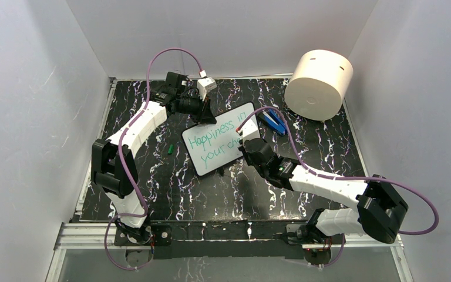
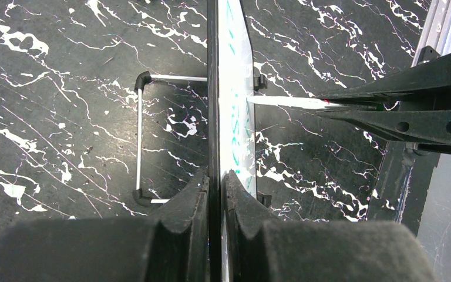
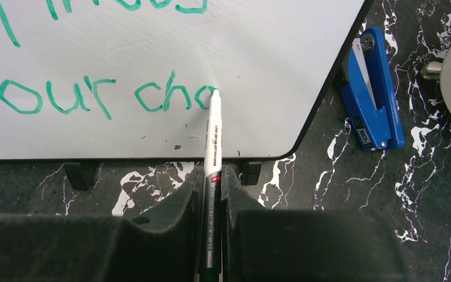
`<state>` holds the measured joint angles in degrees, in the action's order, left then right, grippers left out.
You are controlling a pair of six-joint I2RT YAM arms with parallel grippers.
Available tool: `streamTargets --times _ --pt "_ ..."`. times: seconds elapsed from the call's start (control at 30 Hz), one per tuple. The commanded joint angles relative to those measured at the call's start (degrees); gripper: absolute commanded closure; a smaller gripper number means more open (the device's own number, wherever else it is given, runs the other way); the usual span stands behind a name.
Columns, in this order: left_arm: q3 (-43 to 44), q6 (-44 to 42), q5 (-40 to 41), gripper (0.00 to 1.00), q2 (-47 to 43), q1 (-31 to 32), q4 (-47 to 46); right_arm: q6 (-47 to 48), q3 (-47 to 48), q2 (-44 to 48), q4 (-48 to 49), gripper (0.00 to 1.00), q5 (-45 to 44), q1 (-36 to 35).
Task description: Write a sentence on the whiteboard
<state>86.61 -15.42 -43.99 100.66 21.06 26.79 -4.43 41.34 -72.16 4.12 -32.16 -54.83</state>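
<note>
The whiteboard (image 1: 220, 141) stands near the middle of the black marbled table (image 1: 211, 194), a little to the far side, between the two grippers. It has a thin black frame and rounded corners. In the left wrist view it appears edge-on (image 2: 235, 88), with a thin wire stand (image 2: 140, 138) behind it.

The sentence (image 1: 214, 136) is in teal-green marker, in two slanted lines. The first line reads "Happiness in" and the second reads "your cho" (image 3: 94, 97).

The tip of a white marker (image 3: 213, 135) touches the board at the last letter "o". Small print runs along the marker barrel, but it is too small to read.

The right gripper (image 3: 212, 176) is closed around this marker and comes from the near right side. The left gripper (image 2: 215, 182) is clamped on the far edge of the whiteboard, one finger on each face.

A blue stapler (image 3: 373, 100) lies on the table just right of the board; its small label is not readable. A small green piece (image 1: 170, 149) lies left of the board. A big cream cylinder (image 1: 319, 76) rests in the far right corner.
</note>
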Motion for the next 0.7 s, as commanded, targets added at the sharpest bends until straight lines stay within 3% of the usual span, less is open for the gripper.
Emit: streamTargets --times 0.0,0.67 --pt "-2.3 -2.6 1.4 1.0 2.1 1.2 7.4 -1.1 0.2 -0.2 0.4 1.0 -0.3 0.8" --pt "-2.2 -2.6 1.4 1.0 2.1 1.2 7.4 -2.9 -0.5 -1.1 -1.6 1.0 2.9 0.7"
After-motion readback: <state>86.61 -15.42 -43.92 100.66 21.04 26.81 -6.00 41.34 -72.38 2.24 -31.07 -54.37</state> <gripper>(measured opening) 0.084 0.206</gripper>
